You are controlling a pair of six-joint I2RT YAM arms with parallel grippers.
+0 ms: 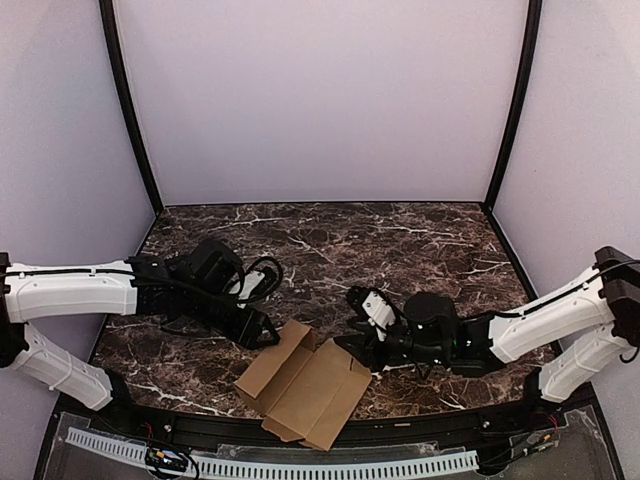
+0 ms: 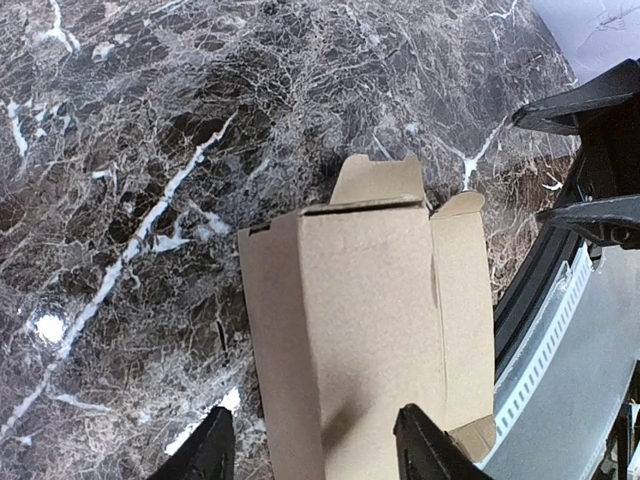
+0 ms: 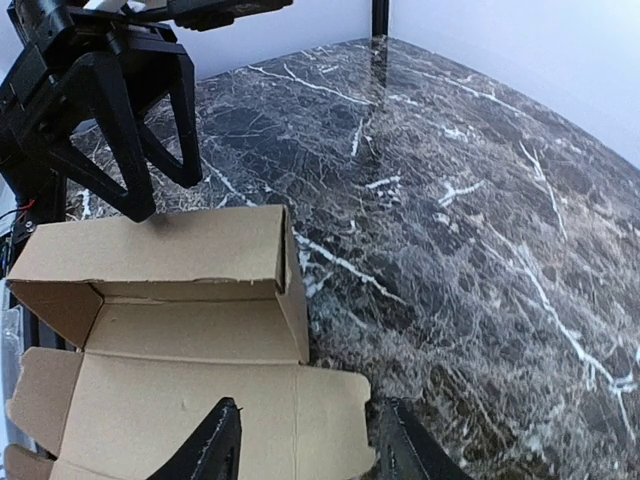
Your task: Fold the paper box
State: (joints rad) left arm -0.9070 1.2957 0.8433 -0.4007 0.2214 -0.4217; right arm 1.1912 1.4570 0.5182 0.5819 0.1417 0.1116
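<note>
The paper box [image 1: 305,385] lies partly folded at the near edge of the table [image 1: 400,240], one corner reaching over the black front rim. Its underside is hidden, and each wrist view cuts off part of it. The left gripper [image 2: 318,445] stands spread over the box's raised left part, and the right gripper [image 3: 308,445] is spread over a flat flap. Whether any fingertip touches the cardboard is unclear. Marble stretches from the box to the back wall and both side walls
</note>
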